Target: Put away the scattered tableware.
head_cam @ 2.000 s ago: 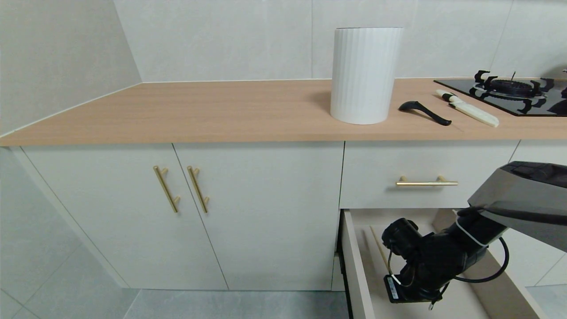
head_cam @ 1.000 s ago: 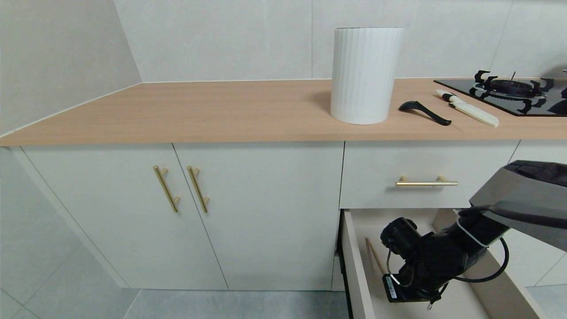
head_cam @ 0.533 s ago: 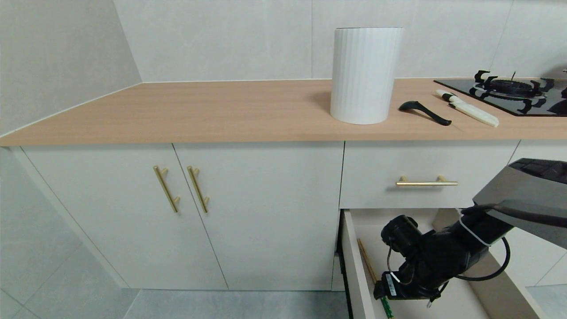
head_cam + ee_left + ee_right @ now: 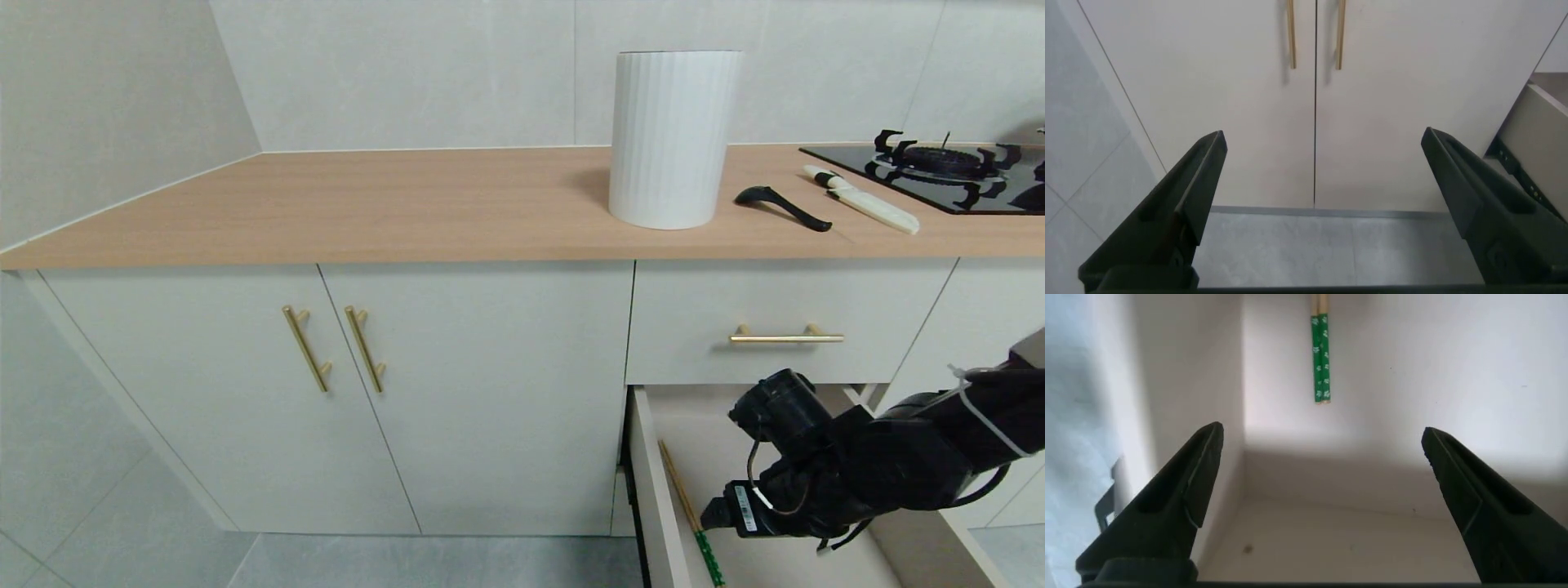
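A pair of wooden chopsticks [image 4: 684, 510] with green ends [image 4: 1321, 355] lies flat in the open drawer [image 4: 653, 498], along its left wall. My right gripper [image 4: 1323, 437] hangs inside the drawer just right of them, open, with nothing between its fingers; in the head view it [image 4: 722, 513] sits near the green ends. On the counter lie a black spoon [image 4: 782, 206] and a white knife [image 4: 861, 200]. My left gripper [image 4: 1323, 143] is open and empty, low in front of the cabinet doors [image 4: 1315, 98].
A tall white ribbed container [image 4: 671, 139] stands on the wooden counter [image 4: 408, 204], left of the spoon. A black gas hob [image 4: 939, 175] is at the counter's far right. A shut drawer with a gold handle [image 4: 786, 336] sits above the open one.
The chopsticks went from tilted at my right gripper to lying along the drawer's left wall. The right arm has since moved up.
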Robot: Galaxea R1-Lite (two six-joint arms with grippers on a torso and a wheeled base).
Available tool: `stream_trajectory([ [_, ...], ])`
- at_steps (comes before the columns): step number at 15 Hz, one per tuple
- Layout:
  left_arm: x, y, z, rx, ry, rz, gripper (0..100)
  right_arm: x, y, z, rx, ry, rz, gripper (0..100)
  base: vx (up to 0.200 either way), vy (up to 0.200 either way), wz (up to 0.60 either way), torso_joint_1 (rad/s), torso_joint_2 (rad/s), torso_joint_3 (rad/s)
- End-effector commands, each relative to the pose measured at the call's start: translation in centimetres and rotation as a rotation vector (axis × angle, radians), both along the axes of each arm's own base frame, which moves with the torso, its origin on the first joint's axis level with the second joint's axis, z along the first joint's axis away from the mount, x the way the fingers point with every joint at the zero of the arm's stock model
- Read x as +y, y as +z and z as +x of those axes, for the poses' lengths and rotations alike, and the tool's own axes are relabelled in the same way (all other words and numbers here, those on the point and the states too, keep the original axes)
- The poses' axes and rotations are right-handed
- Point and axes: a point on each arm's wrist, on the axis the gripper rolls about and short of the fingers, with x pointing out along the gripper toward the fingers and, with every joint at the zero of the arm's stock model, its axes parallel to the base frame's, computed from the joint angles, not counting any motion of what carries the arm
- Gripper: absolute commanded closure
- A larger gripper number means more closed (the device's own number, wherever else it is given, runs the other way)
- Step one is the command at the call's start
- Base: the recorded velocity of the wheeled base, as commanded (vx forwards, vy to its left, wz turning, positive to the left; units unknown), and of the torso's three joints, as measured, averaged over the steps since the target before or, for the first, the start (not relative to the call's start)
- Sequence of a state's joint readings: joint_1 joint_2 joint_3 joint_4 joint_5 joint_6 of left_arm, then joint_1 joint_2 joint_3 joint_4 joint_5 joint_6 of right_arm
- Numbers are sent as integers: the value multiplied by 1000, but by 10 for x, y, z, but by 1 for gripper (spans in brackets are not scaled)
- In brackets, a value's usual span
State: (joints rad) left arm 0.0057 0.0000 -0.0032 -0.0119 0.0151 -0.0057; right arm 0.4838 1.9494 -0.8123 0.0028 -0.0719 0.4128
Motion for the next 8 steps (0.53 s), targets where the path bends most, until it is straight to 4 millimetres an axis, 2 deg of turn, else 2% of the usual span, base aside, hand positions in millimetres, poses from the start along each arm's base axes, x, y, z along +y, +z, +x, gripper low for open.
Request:
stream_trajectory([
  [1,0,0,0,0,1,0,0,0,21,-12,-66,13,13,0,0,0,0,0,0,0],
  [4,0,0,0,0,1,0,0,-3,37,-17,-130,0,11,0,0,0,0,0,0,0],
  [5,0,0,0,0,1,0,0,-6,51,-22,-180,1,26,0,0,0,0,0,0,0],
  [8,0,0,0,0,1,0,0,-14,79,-37,-279,19,52,0,0,0,0,0,0,0],
])
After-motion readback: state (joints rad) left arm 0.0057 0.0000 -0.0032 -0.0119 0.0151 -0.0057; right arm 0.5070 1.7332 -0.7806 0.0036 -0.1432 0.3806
